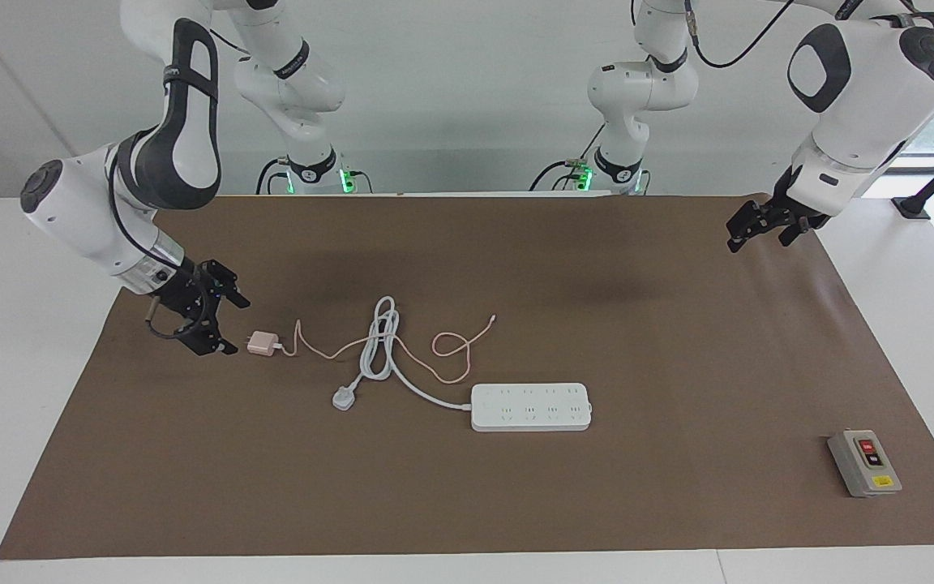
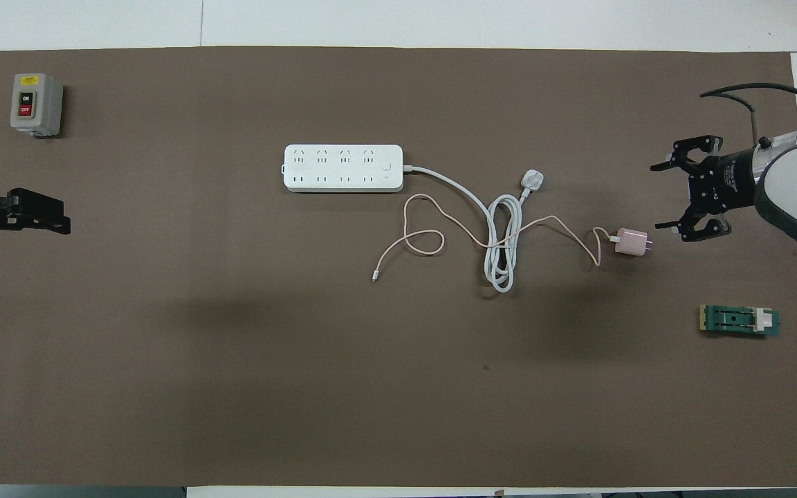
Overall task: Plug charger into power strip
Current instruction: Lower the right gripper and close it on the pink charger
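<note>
Now the charger lies flat on the brown mat toward the right arm's end, its pink cable crossing the power strip's coiled cord. The power strip lies mid-table. The right gripper, jaws wide open, is just beside the charger, not touching. The left gripper waits with open jaws, holding nothing.

The right gripper hangs low, fingers apart, just beside the pink charger (not touching it). The power strip lies unplugged; the left gripper waits over the mat's left edge.
</note>
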